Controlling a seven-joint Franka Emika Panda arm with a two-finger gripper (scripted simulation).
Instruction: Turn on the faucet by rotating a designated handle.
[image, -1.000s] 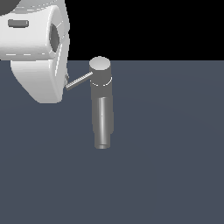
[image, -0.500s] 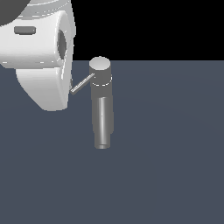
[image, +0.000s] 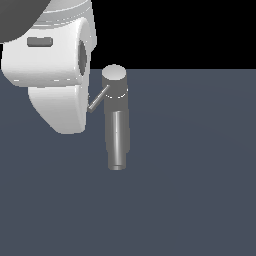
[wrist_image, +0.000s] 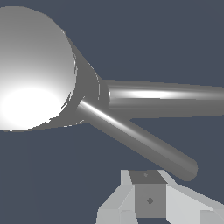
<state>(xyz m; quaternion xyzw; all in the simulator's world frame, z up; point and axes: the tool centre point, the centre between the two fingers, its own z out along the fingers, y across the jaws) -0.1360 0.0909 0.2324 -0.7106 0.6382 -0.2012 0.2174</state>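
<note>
Step in hand: pushing the handle (image: 99, 100) round; judged from the rod's slant, the turn looks partly made, though how far it must go cannot be told.
Faucet: the faucet (image: 116, 120) stands on the dark desk (image: 190, 190), just above the middle of the exterior view, its pale round cap uppermost and its thick spout running toward 6 o'clock.
Handle: a thin dark rod leaving the cap section toward about 8 o'clock in the exterior view; its far tip ends at the edge of the white arm body (image: 55, 75).
Handle, wrist view: the handle (wrist_image: 140, 142) slants away from the cap, well slimmer than the spout (wrist_image: 166, 100) beside it.
Gripper: only one light finger part (wrist_image: 146, 199) shows in the wrist view, just beside the rod's free end; contact cannot be confirmed.
Gripper state: cannot tell how wide it stands, and nothing is seen held in it.
Next move calls for: a sideways sweep round the post's axis, keeping the finger against the rod near its tip.
Risk: the finger could slip off the rod's end.
</note>
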